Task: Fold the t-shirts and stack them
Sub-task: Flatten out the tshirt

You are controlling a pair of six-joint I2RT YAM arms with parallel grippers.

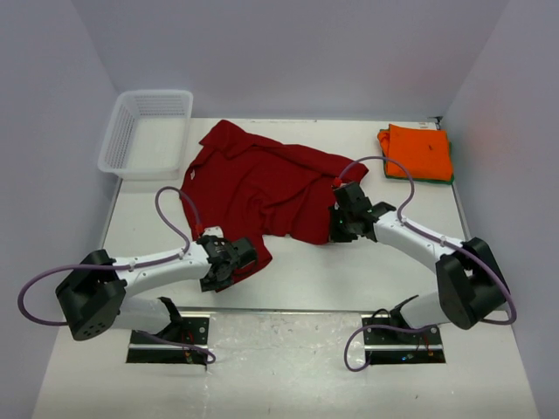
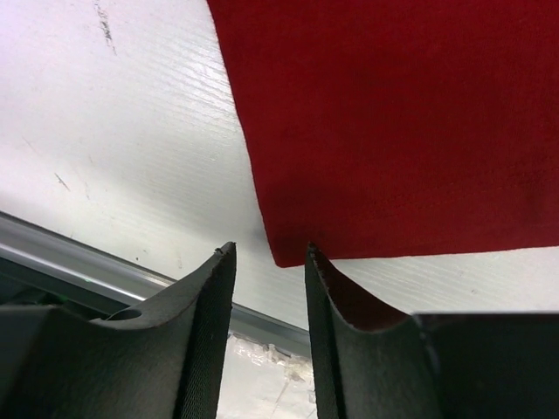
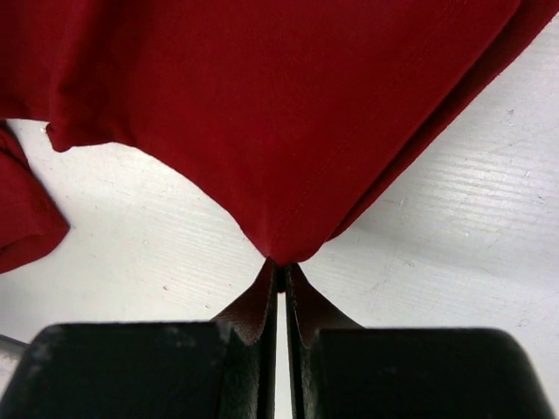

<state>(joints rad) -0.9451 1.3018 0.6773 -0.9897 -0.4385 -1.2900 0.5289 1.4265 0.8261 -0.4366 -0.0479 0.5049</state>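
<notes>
Three shirts lie on the counter (image 1: 349, 279), and there is one basket (image 1: 118, 148) and two hands. The red shirt (image 1: 262, 179) lies spread and rumpled mid-counter. Its collar points to the far left, near the basket, and its long axis runs slantwise from there toward the near right. The orange shirt (image 1: 419, 148) sits folded at the far right corner on top of the green shirt (image 1: 437, 179), which shows only an edge.

The left hand (image 2: 269, 249) is at the red shirt's near left corner. Its jaws stand narrowly apart and the cloth's corner lies just at the tips, not pinched. The right hand (image 3: 279, 266) is closed on the red shirt's near right edge, and the cloth is drawn to a point between its fingertips.
</notes>
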